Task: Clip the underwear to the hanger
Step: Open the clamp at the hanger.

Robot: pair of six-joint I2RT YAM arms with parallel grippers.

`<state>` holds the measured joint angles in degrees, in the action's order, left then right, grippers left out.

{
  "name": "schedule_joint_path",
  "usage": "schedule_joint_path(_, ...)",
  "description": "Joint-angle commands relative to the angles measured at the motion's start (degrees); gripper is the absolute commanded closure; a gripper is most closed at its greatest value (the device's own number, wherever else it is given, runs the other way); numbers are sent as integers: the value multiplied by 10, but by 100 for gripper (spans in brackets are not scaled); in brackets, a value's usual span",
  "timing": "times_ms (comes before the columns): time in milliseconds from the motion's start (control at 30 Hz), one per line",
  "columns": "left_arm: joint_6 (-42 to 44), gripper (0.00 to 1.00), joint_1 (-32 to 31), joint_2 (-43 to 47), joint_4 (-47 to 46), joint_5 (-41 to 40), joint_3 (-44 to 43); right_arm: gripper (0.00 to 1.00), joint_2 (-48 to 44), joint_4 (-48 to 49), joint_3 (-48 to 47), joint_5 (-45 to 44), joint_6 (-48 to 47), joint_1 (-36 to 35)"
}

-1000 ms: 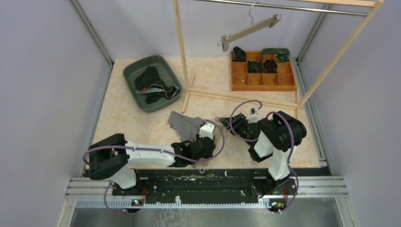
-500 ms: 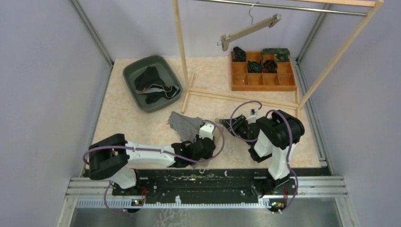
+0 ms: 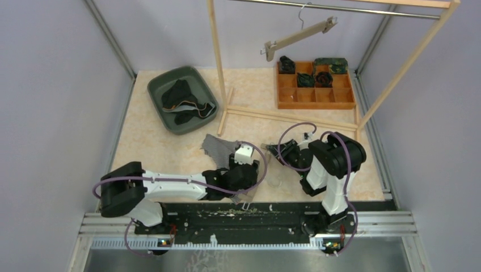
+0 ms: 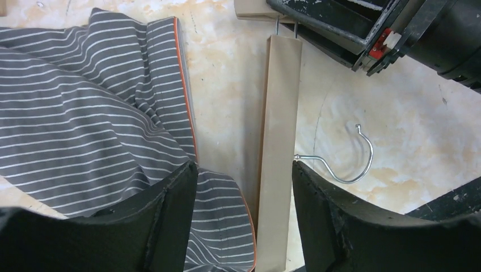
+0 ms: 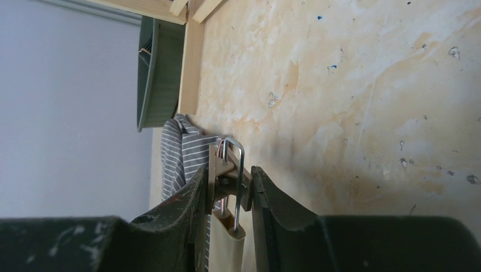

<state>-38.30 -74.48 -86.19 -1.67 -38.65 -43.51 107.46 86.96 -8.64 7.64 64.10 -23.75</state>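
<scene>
The striped underwear [image 4: 85,124] lies rumpled on the mottled beige table [image 3: 164,147], near the middle and toward the near edge. It is soft grey cloth with thin white lines and an orange-trimmed edge. Just right of it, touching that edge, lies the hanger [image 4: 279,113], a flat pale wooden bar with a curved wire hook [image 4: 370,154] resting on the table.

The left gripper [image 4: 243,173] hovers over the seam, its black jaws spread wide, one over the cloth and the other to the right of the bar, gripping nothing. The right gripper [image 5: 228,170] has its jaws pressed onto the metal clip [image 5: 232,164] at the hanger's far end, pinching it.

Farther back on the left sits a dull green plastic tub [image 3: 154,93] holding dark clothes [image 3: 180,96]. A pale wooden rack [image 3: 217,56] stands behind, and its floor rails cross the table between the arms and an orange-brown compartment tray [image 3: 316,97] at the far right. The tray's back cells hold rolled dark items [image 3: 306,79]. A second hanger [image 3: 298,37] hangs tilted from the rack's rail.
</scene>
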Motion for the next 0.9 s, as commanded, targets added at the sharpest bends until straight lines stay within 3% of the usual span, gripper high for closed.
schedule_joint_path(0, 13, 33, 2, 9, 3, -18, -14, 100, 2, 118, -1, 2, -11, 5)
schedule_joint_path(400, 56, 32, 1, -53, -114, 42, 4, 100, 0, 118, -3, 9, -8, 5)
schedule_joint_path(867, 51, 34, -1, -81, -119, 96, 24, 100, -5, 117, -4, 13, -6, 6)
